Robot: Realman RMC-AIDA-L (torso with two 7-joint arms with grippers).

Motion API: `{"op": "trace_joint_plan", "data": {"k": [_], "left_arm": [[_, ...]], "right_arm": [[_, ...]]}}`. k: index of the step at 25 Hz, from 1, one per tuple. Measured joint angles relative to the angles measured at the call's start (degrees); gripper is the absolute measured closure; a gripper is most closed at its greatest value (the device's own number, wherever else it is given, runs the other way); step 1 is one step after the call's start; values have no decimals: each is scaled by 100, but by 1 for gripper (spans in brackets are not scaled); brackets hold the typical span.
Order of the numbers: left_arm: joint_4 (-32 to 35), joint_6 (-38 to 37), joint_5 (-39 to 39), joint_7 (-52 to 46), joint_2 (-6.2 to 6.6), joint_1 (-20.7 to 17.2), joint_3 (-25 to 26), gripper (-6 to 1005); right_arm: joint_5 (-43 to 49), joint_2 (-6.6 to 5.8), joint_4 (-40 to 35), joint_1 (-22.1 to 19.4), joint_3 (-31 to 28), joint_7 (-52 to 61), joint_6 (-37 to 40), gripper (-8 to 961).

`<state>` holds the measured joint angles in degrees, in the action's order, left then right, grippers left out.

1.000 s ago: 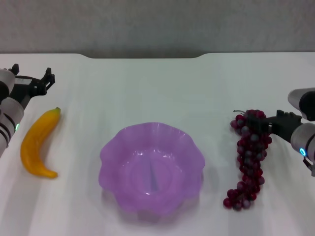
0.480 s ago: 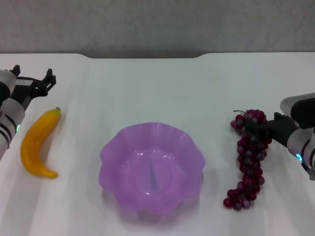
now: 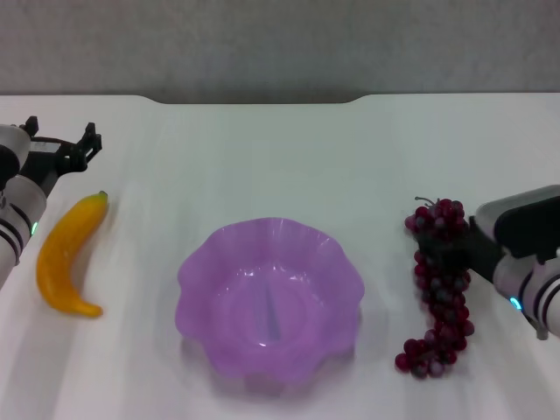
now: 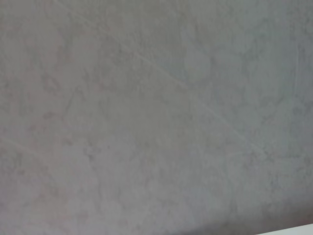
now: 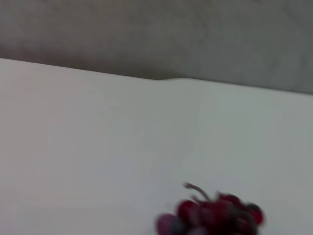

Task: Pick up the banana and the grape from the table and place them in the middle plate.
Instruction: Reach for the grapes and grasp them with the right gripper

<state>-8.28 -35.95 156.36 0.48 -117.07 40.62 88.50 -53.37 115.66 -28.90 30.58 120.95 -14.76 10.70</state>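
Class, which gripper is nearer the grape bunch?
Right. The right gripper is at the grape bunch's upper part; the left gripper hangs far off, beyond the banana.
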Motion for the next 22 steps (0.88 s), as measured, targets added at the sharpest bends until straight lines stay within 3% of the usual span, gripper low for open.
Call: {"op": "trace_joint_plan", "data": {"k": [6, 22], "left_arm": [[10, 0, 0, 17, 5, -11, 0, 121], [12, 0, -1, 11, 17, -3, 0, 121]], "right_arm": [[-1, 1, -70, 0, 673, 153, 476, 74], [-5, 7, 51, -79, 706, 685, 205, 74]]}}
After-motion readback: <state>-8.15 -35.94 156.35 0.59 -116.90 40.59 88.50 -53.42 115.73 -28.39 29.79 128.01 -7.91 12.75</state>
